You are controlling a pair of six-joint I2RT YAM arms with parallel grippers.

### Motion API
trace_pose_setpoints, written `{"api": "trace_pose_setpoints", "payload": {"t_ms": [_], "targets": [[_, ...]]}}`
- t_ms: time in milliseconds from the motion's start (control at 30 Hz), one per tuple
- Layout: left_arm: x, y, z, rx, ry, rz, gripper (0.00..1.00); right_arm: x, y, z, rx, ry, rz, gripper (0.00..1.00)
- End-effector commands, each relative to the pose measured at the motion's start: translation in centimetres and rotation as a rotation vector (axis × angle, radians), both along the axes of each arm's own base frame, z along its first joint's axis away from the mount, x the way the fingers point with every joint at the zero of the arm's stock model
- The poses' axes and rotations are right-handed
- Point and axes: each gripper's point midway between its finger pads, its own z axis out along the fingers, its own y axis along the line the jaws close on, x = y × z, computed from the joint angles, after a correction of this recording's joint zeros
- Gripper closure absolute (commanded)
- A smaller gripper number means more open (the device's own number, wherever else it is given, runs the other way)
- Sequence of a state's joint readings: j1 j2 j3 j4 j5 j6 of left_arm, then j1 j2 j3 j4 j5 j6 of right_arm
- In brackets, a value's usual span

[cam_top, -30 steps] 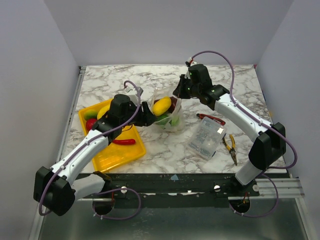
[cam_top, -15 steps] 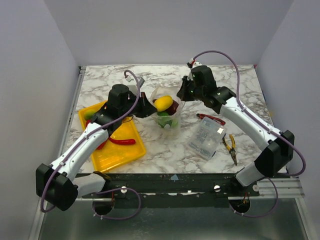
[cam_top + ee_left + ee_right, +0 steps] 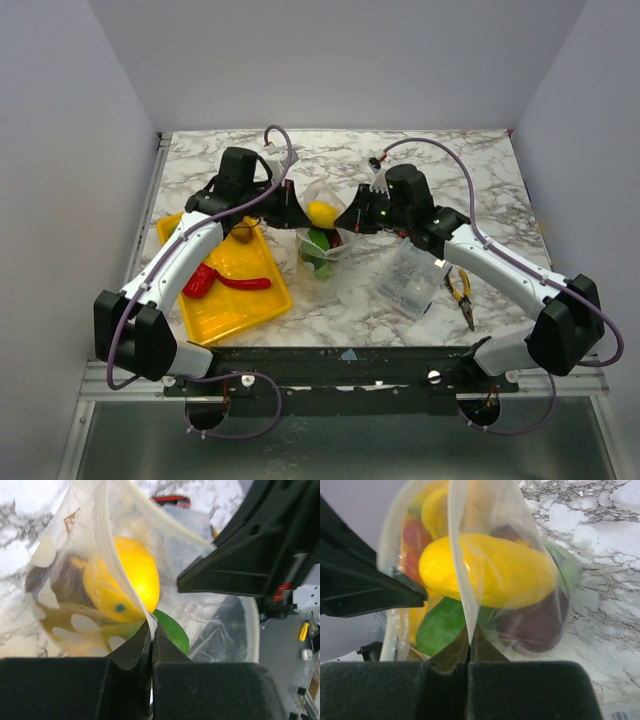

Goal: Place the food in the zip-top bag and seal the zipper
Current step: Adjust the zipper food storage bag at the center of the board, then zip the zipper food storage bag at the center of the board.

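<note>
The left fingers (image 3: 131, 656), which were standing apart a second ago with the lemon (image 3: 320, 212) just ahead of them, are now pinching shut on the mouth edge of the bag (image 3: 326, 262). The left arm is swinging its wrist toward the far side, so its fingers are meeting the bag from farther back. The right fingers (image 3: 445, 661) are coming nearer, bringing their edge of the mouth along. The bag's body is shifting nearer too, and is now sitting between the two pairs of fingers.
</note>
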State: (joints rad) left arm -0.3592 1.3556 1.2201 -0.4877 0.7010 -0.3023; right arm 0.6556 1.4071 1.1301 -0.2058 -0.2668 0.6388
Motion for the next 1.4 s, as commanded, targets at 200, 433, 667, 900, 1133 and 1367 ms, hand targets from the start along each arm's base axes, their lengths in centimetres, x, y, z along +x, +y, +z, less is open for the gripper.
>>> {"api": "trace_pose_setpoints", "payload": {"t_ms": [200, 433, 667, 900, 1133, 1367], "targets": [[-5.1, -1.6, 1.3, -0.178, -0.011, -0.257, 1.00, -0.7, 0.8, 4.5, 0.115, -0.072, 0.025, 0.99], [-2.3, 0.1, -1.8, -0.095, 0.135, 0.032, 1.00, -0.4, 0.7, 3.3, 0.132, -0.055, -0.009, 0.92], [-3.0, -0.3, -1.4, -0.189, 0.141, -0.036, 1.00, 0.7, -2.2, 0.2, -0.115, -0.130, -0.041, 0.66], [-3.5, -0.4, -1.5, -0.186, 0.152, -0.073, 1.00, 1.8, -2.6, 0.9, -0.312, -0.209, 0.076, 0.60], [-3.4, -0.4, -1.3, -0.178, 0.145, -0.084, 1.00, 3.4, -1.1, 1.6, -0.363, -0.288, 0.182, 0.59], [-3.3, -0.5, -1.3, -0.172, 0.146, -0.099, 1.00, 5.4, -0.3, 1.5, -0.424, -0.331, 0.215, 0.59]]}}
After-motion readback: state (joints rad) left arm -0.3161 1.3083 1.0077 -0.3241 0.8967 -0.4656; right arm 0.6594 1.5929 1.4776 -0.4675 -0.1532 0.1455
